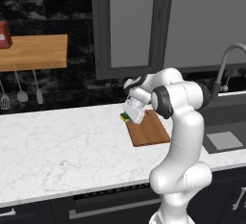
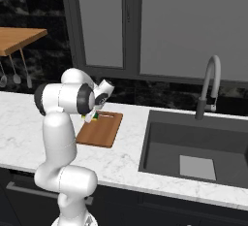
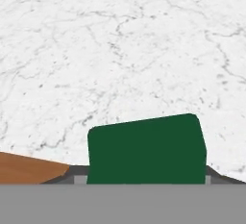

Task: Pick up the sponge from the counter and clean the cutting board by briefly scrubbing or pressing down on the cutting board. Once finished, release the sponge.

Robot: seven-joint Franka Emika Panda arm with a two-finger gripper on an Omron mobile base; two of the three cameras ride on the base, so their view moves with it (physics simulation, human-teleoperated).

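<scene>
The white arm folds down over the counter (image 1: 62, 141), and its gripper (image 1: 129, 115) is shut on the sponge (image 1: 125, 117), a yellow block with a dark green layer. The sponge hangs at the far left corner of the reddish-brown cutting board (image 1: 150, 131); I cannot tell whether it touches the wood. From the right, the sponge (image 2: 91, 118) shows at the board's (image 2: 102, 130) far left edge, under the gripper (image 2: 93, 115). In the hand view the green face of the sponge (image 3: 146, 148) sits in the gripper (image 3: 144, 176), with white counter (image 3: 120, 50) beyond and a strip of board (image 3: 24, 170) at lower left.
A dark sink (image 2: 193, 147) with a curved faucet (image 2: 210, 84) lies right of the board. A wooden wall shelf (image 1: 33, 52) with hanging utensils (image 1: 21, 93) and a red container (image 1: 4, 34) is at the far left. Open marble stretches left of the board.
</scene>
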